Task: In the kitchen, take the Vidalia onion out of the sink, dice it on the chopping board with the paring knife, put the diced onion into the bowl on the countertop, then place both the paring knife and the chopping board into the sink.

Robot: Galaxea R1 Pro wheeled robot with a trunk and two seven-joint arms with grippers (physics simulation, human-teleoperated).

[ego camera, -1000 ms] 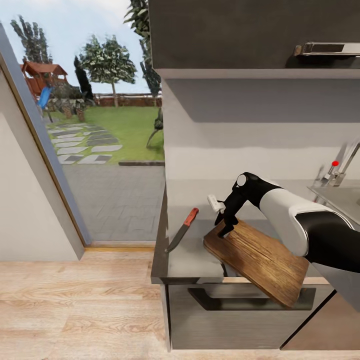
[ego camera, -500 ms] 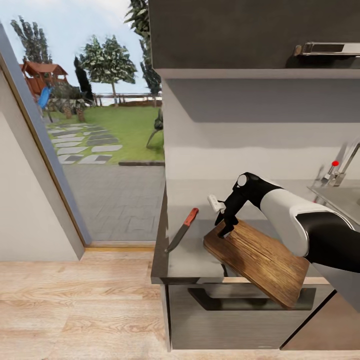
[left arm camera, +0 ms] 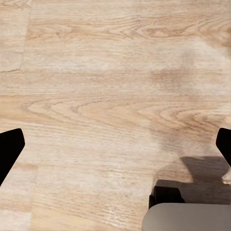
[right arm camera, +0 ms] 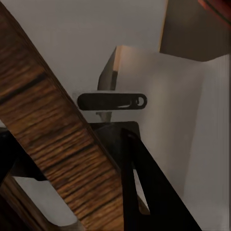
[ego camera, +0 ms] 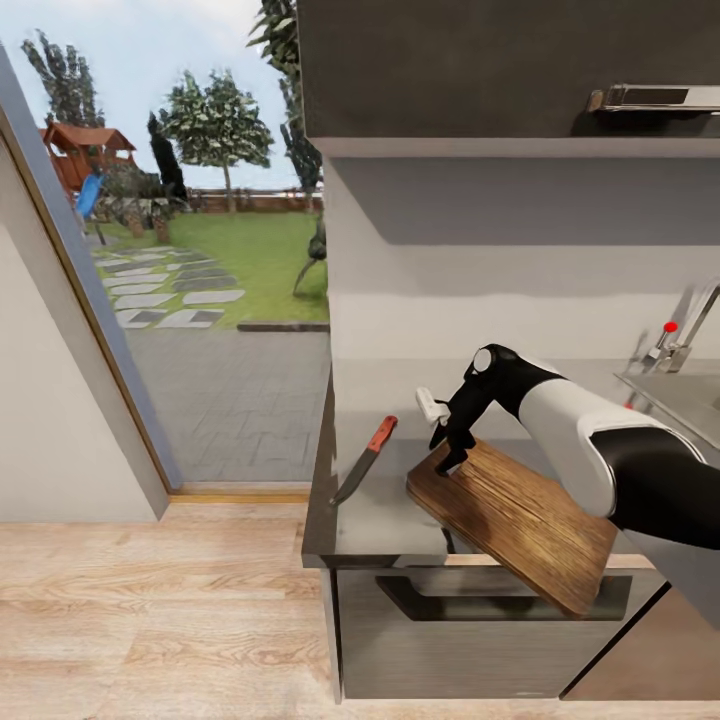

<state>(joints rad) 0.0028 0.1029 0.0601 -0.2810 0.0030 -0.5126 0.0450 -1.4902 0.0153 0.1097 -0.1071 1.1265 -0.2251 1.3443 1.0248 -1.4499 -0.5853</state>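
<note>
My right gripper (ego camera: 455, 457) is shut on the far left corner of the chopping board (ego camera: 520, 520). The brown wooden board is tilted, with its near end hanging out past the countertop's (ego camera: 375, 400) front edge. In the right wrist view the board's (right arm camera: 53, 144) grain runs between the black fingers (right arm camera: 144, 187). The paring knife (ego camera: 365, 460), red-handled with a dark blade, lies flat on the countertop left of the board, blade toward the front corner. The sink (ego camera: 685, 395) shows at the far right. My left gripper (left arm camera: 115, 147) is open over the wooden floor. The onion and bowl are out of view.
A chrome faucet (ego camera: 695, 315) with a red knob (ego camera: 670, 327) stands behind the sink. A dark wall cabinet (ego camera: 500, 70) hangs above the counter. A drawer handle (ego camera: 500, 600) sits below the board. A glass door (ego camera: 200, 300) to the garden is at left.
</note>
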